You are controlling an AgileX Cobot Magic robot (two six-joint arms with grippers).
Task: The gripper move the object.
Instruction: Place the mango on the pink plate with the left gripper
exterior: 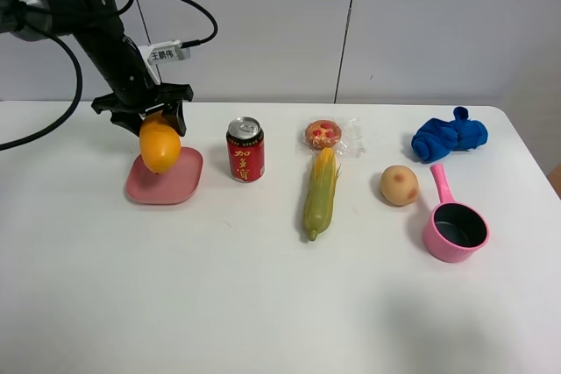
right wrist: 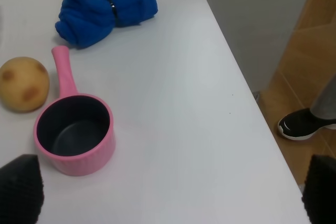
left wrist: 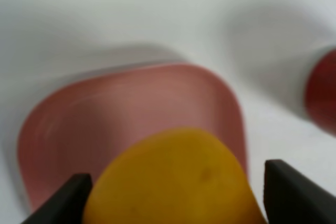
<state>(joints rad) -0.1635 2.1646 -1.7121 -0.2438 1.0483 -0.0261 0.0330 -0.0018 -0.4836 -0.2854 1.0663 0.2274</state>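
High view, left gripper: your left gripper [exterior: 158, 118] hangs over the far left of the white table [exterior: 263, 304], with its two black fingers clamped on the upper end of the mango [exterior: 159, 148].
High view, mango: it hangs upright straight beneath the claw, over the far half of the pink plate [exterior: 180, 185]. You cannot tell whether its lower end touches the plate.
High view, neighbours: the red soda can [exterior: 245, 150] stands just right of the plate. Further right you see the corn cob [exterior: 321, 192] with a wrapped pastry [exterior: 324, 134] at its far tip. After that come the round tan fruit [exterior: 399, 185], the pink saucepan [exterior: 456, 229] near it, and the blue cloth [exterior: 449, 134] at the far right.
Left wrist view, grip: the left gripper [left wrist: 176, 195] has one dark finger [left wrist: 65, 203] on each side of the mango [left wrist: 173, 182], which fills the gap between them.
Left wrist view, beyond: the pink plate [left wrist: 131, 108] lies blurred beneath and past the mango, and the red soda can [left wrist: 323, 93] shows beside the plate.
Right wrist view, right gripper: your right gripper [right wrist: 170, 192] has its fingertips [right wrist: 21, 190] wide apart, with only bare table between them.
Right wrist view, surroundings: the pink saucepan [right wrist: 73, 140] sits close to the claw. The tan fruit [right wrist: 23, 85] is just beside its handle and the blue cloth [right wrist: 105, 9] lies farther off. A shoe [right wrist: 300, 124] stands on the floor past the table edge.
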